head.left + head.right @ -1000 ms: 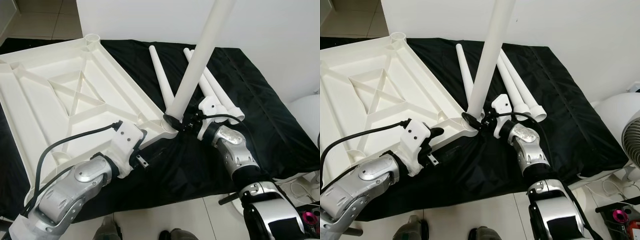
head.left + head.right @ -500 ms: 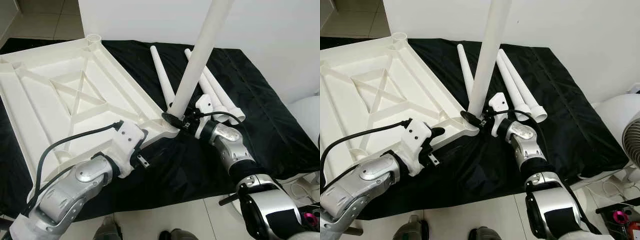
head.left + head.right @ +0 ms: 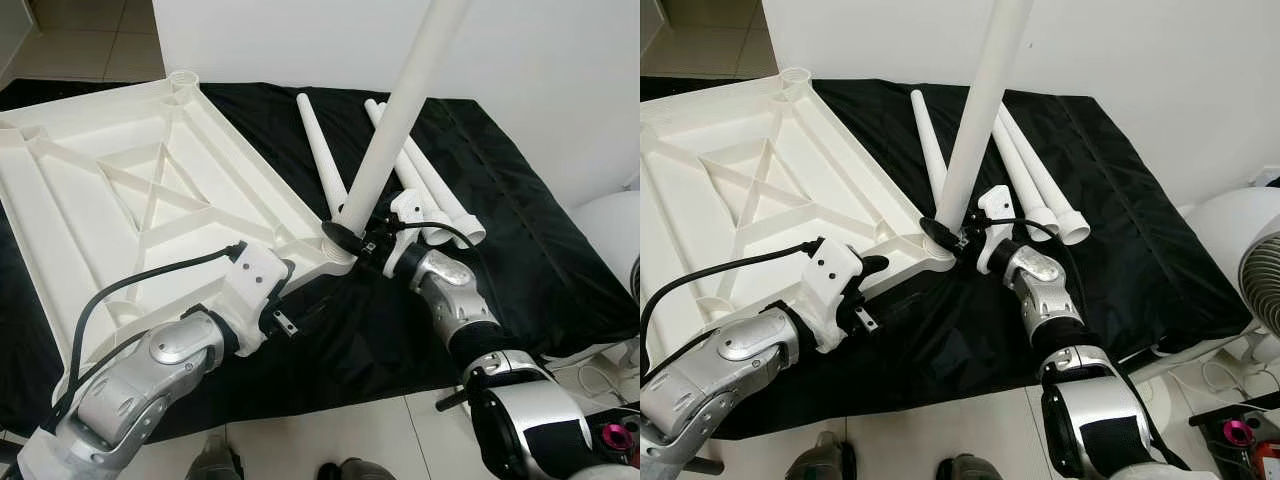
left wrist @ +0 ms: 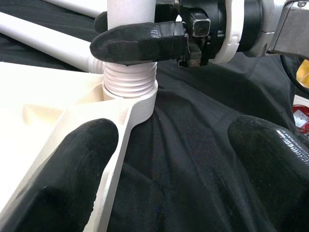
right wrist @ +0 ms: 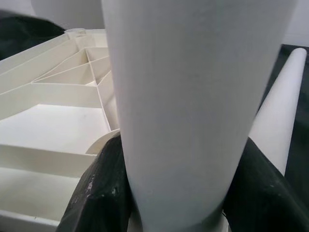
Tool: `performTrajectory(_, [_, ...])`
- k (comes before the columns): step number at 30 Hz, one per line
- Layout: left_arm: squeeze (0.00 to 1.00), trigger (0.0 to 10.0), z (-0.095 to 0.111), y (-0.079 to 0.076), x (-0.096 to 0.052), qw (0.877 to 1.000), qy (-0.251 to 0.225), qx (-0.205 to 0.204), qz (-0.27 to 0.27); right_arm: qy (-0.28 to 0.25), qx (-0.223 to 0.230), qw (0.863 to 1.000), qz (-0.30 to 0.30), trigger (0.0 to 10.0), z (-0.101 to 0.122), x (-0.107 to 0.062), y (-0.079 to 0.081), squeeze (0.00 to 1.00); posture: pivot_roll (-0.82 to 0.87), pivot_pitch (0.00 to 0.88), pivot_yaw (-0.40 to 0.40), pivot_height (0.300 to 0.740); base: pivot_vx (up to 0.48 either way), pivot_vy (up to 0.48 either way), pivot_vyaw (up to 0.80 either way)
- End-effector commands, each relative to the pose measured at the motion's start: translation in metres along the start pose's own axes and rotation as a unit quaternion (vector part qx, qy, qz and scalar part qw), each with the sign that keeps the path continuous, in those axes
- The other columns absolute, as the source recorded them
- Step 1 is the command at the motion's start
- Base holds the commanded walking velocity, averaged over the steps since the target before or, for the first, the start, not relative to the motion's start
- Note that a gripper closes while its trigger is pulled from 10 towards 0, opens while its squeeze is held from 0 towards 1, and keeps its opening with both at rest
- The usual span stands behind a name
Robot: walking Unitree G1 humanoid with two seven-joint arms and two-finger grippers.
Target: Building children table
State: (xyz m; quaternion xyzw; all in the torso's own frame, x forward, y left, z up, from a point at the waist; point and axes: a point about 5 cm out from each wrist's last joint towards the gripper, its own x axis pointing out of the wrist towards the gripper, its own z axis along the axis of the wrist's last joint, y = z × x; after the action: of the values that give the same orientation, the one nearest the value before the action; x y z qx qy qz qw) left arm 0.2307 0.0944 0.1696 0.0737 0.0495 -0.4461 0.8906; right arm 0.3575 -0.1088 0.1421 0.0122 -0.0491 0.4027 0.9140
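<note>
A white table leg (image 3: 395,125) is standing tilted in the middle of the frame, its threaded lower end sitting in the corner socket (image 4: 129,96) of a white tabletop (image 3: 140,190). The tabletop is lying upside down in the left half of the frame, its ribbed underside facing up, on a black cloth (image 3: 520,230) that is covering the surface beneath.

The right gripper (image 3: 345,238) is reaching in from the lower right, and its fingers (image 4: 140,42) are closing around the leg just above the thread, pressing against both sides of the tube. The left gripper (image 4: 169,169) is sitting at the lower left of centre, beside the same corner of the tabletop; its fingers (image 4: 72,169) are spread wide, one resting against the edge of the tabletop near the socket and the other hanging over the cloth, gripping nothing.

Three more spare legs (image 3: 425,185) are lying side by side on the cloth in the upper middle of the frame, just behind the right gripper. A white wall (image 3: 560,60) is rising behind the cloth, a tiled floor (image 3: 330,440) is showing along the bottom edge, and a round white fan (image 3: 1250,250) is standing at the far right.
</note>
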Motion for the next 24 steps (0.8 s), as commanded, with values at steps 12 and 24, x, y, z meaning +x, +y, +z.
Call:
performTrajectory(12, [0.00, 10.0, 0.003, -0.007, -0.001, 0.999, -0.003, 0.008, -0.050, 0.032, 0.002, 0.990, -0.138, 10.0, -0.020, 0.004, 0.009, 0.00, 0.07, 0.082, -0.127, 0.740, 0.000, 0.000, 0.00])
performTrajectory(24, [0.00, 10.0, 0.003, 0.001, -0.004, 1.000, -0.003, 0.009, -0.030, 0.006, 0.044, 0.950, -0.308, 10.0, -0.021, 0.020, 0.040, 0.00, 0.07, 0.102, -0.137, 0.740, 0.000, 0.000, 0.00])
